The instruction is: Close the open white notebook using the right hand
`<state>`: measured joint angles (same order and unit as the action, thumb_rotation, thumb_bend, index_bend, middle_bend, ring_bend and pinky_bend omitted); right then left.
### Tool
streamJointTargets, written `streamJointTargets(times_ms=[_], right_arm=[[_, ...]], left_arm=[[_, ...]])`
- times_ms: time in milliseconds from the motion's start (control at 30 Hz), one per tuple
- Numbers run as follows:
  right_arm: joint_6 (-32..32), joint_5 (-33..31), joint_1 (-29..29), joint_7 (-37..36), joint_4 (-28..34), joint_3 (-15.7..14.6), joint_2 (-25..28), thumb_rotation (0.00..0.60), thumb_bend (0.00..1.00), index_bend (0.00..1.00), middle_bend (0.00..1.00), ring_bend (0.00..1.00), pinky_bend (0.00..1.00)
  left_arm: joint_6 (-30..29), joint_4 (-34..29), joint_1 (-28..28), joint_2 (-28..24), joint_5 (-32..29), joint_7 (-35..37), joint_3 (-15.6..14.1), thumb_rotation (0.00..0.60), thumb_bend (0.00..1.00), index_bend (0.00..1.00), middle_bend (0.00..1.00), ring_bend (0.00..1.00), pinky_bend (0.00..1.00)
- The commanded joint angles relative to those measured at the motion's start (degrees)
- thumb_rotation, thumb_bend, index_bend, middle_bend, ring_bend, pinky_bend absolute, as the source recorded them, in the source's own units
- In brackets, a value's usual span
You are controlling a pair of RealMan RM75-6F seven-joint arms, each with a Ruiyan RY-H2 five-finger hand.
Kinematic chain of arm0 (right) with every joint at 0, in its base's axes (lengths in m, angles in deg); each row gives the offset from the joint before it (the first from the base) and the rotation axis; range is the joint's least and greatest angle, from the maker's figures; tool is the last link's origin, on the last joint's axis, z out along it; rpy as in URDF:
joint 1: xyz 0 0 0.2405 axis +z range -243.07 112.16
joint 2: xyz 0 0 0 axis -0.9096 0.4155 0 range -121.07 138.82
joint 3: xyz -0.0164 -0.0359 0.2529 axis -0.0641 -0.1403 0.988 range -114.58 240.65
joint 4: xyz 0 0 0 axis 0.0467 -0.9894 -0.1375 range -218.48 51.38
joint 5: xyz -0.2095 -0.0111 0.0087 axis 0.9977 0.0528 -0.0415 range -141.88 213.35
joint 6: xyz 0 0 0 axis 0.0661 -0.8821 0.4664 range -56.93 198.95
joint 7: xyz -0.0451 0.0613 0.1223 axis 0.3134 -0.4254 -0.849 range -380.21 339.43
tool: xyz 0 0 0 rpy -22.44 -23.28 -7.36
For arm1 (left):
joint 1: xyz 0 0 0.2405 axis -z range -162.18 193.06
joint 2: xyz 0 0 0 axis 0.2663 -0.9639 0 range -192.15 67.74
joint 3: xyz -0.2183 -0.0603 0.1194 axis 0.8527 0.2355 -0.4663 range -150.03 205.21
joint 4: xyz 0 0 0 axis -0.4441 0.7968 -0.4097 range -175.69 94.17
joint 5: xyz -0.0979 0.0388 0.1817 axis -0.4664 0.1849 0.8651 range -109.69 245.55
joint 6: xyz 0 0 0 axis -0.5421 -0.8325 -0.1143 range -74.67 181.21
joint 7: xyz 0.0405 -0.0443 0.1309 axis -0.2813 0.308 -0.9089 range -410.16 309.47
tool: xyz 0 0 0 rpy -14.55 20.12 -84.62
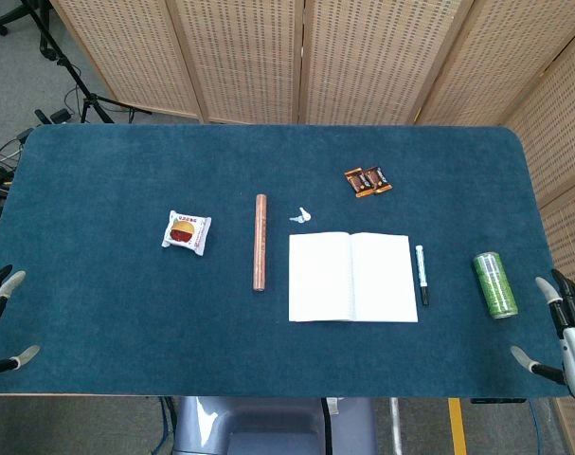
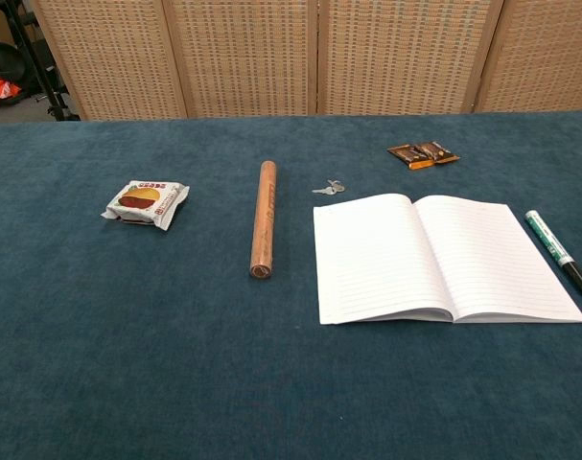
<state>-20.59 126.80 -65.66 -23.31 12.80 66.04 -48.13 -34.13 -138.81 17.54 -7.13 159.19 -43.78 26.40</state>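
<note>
Above the blue surface [image 1: 126, 313], your right hand [image 1: 564, 332] waits, fingers spread; reaching for the notebook [image 1: 352, 277], you may knock the marker [image 1: 422, 273].

white notebook [image 2: 444, 257], blue table [image 1: 126, 180], green can [image 1: 494, 283]

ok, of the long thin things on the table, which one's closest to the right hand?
The marker, lying beside the notebook; the brown wooden rod is beyond its far side.
</note>
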Motion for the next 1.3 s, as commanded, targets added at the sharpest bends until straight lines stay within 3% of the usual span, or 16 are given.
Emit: streamJointTargets(times_ms=[33,333,600,733,1000,1300], right_arm=[[-0.1,0.0,0.2,1.8,-0.3,0.2,-0.8,0.6,0.0,0.0,0.0,0.0,0.0],[2.9,1.4,1.8,5.4,-0.6,-0.7,-2.3,0.6,0.0,0.0,0.0,0.0,0.0],[11.8,10.0,9.7,10.1,-2.2,-1.9,-5.7,0.6,0.0,0.0,0.0,0.0,0.0],[18.8,12.4,14.8,16.2,-2.7,-1.4,-10.6,0.6,0.0,0.0,0.0,0.0,0.0],[31.5,4.0,21.1,28.4,-2.0,2.2,-19.8,0.6,0.0,0.0,0.0,0.0,0.0],[34.8,-4.7,24.1,41.5,-2.6,5.1,-26.7,0.6,0.0,0.0,0.0,0.0,0.0]], left_arm=[[0.2,-0.2,0.1,-0.2,-0.5,0.1,0.2,0.6,0.0,0.0,0.0,0.0,0.0],[0.4,-0.4,0.1,-0.4,-0.8,0.5,0.3,0.6,0.0,0.0,0.0,0.0,0.0],[0.9,-1.0,0.4,0.1,-1.8,-1.2,0.7,0.6,0.0,0.0,0.0,0.0,0.0],[1.3,-1.5,0.5,0.0,-2.8,-1.5,1.1,0.6,0.0,0.0,0.0,0.0,0.0],[1.5,-1.4,0.5,-0.6,-3.8,0.3,1.4,0.6,0.0,0.0,0.0,0.0,0.0],[1.5,-0.9,0.3,-0.9,-3.5,1.6,1.2,0.6,0.0,0.0,0.0,0.0,0.0]])
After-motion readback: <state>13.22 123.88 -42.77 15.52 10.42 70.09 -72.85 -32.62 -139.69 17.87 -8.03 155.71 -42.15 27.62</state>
